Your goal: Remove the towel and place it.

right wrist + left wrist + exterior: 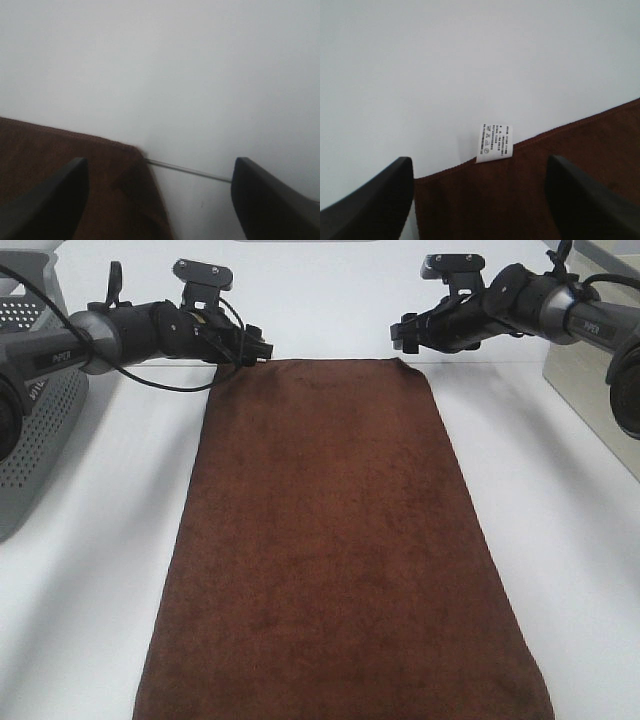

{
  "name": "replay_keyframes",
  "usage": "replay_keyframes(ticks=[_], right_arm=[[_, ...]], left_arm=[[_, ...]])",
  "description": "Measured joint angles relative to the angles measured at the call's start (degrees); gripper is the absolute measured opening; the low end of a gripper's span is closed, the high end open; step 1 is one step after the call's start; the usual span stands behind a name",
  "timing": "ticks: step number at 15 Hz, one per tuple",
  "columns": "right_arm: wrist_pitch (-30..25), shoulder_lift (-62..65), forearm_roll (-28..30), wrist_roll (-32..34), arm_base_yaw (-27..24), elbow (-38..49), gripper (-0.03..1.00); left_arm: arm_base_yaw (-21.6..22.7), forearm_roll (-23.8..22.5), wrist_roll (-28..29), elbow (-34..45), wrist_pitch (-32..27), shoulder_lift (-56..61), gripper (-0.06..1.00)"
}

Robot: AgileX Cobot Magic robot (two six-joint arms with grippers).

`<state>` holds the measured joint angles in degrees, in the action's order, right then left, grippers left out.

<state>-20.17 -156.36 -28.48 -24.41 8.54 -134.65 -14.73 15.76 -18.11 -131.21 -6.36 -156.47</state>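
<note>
The towel (pixel 340 550) is seen spread flat along the white desk (pixel 560 540), its small white tag (pixel 494 143) at the far edge. At the far corners, the left pincer (pixel 258 348) and right pincer (pixel 402 336) are held spread, nothing gripped. The approach is not yet complete; closing on both corners is called for after it.

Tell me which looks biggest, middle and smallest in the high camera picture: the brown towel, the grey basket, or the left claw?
1. The towel looks biggest by far.
2. The grey basket comes next, though the picture's edge cuts it off, so its full size is unsure.
3. The left claw looks smallest.
</note>
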Motion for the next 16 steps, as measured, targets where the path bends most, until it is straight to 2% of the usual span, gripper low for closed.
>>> replay_keyframes(ticks=[7, 10, 16], right_arm=[[2.8, -3.6, -8.5, -11.1, 0.1, 0.0, 0.76], [5.7, -4.8, -8.8, -13.7, 0.1, 0.0, 0.75], [10.2, -5.1, -6.9, -13.9, -0.1, 0.0, 0.74]], left_arm=[[0.0, 0.2, 0.0, 0.0, -0.6, 0.0, 0.68], [0.0, 0.5, 0.0, 0.0, -1.5, 0.0, 0.68], [0.0, 0.5, 0.0, 0.0, -1.8, 0.0, 0.68]])
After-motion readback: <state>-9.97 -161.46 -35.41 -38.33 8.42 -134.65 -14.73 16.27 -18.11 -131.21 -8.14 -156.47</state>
